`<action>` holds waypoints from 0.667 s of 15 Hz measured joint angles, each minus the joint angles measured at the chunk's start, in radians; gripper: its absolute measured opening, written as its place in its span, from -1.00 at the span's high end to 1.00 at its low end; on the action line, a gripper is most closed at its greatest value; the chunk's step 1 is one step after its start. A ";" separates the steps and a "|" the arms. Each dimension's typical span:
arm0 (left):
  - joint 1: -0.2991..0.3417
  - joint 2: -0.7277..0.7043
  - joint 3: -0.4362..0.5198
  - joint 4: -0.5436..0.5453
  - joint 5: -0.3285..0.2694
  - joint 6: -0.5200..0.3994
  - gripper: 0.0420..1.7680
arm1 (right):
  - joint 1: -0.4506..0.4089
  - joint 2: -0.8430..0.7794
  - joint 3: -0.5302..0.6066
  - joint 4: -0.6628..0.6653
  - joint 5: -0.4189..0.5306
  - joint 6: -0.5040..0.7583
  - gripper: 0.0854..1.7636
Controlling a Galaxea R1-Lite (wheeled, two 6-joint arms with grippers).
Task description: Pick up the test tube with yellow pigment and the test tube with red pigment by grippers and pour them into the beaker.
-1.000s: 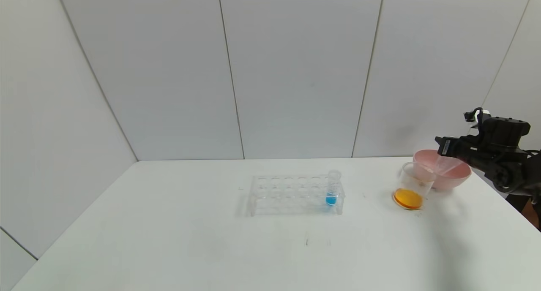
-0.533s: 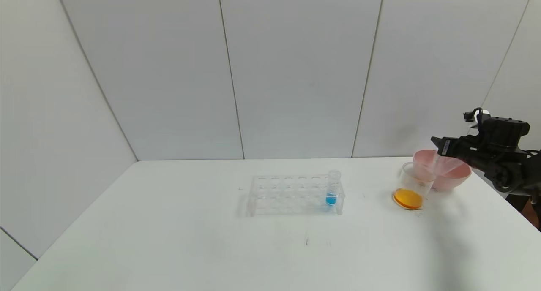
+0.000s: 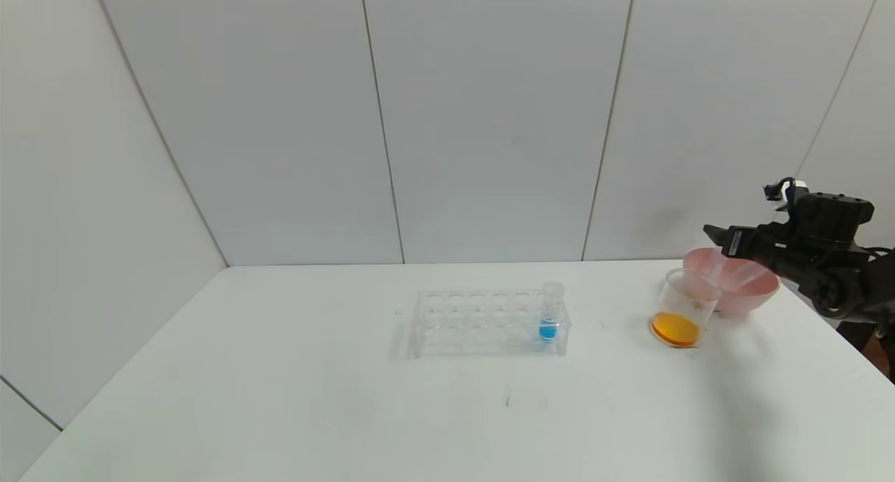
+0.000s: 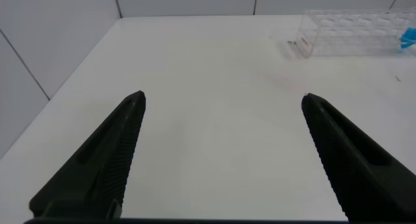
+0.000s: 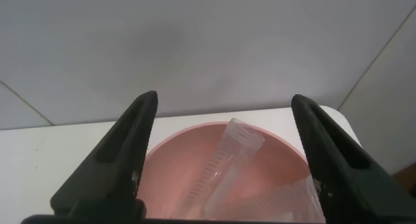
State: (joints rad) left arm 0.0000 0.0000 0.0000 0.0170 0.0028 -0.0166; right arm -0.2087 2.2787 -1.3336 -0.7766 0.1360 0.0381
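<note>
My right gripper (image 3: 720, 234) hangs open just above the pink bowl (image 3: 763, 286) at the table's far right, with nothing between its fingers. In the right wrist view the gripper (image 5: 225, 97) frames the bowl (image 5: 170, 178), where a clear graduated test tube (image 5: 227, 160) leans loose beside a second clear tube (image 5: 296, 199). Neither shows colour, so I cannot tell the yellow one from the red. The beaker (image 3: 684, 301) stands next to the bowl on its left, with orange liquid (image 3: 675, 329) in its bottom. My left gripper (image 4: 223, 97) is open over bare table at the left, out of the head view.
A clear tube rack (image 3: 482, 322) stands mid-table, holding one tube with blue liquid (image 3: 550, 314) at its right end; the rack (image 4: 351, 32) also shows in the left wrist view. The table's right edge runs just past the bowl. White wall panels close the back.
The right gripper's fingers have opened wide and the gripper has stayed at about the same height over the bowl. The tube it held now lies loose in the bowl.
</note>
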 joint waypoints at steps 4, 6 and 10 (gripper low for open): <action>0.000 0.000 0.000 0.000 0.000 0.000 -0.94 | 0.084 0.010 -0.083 0.049 -0.132 0.005 -0.77; 0.000 0.000 0.000 0.000 0.000 0.000 -0.94 | 0.143 0.012 -0.102 0.064 -0.168 0.007 -0.81; 0.000 0.000 0.000 0.000 0.000 0.000 -0.94 | 0.197 -0.055 -0.037 0.054 -0.167 0.007 -0.86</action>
State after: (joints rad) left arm 0.0000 0.0000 0.0000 0.0166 0.0023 -0.0166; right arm -0.0119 2.2240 -1.3706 -0.7221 -0.0315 0.0447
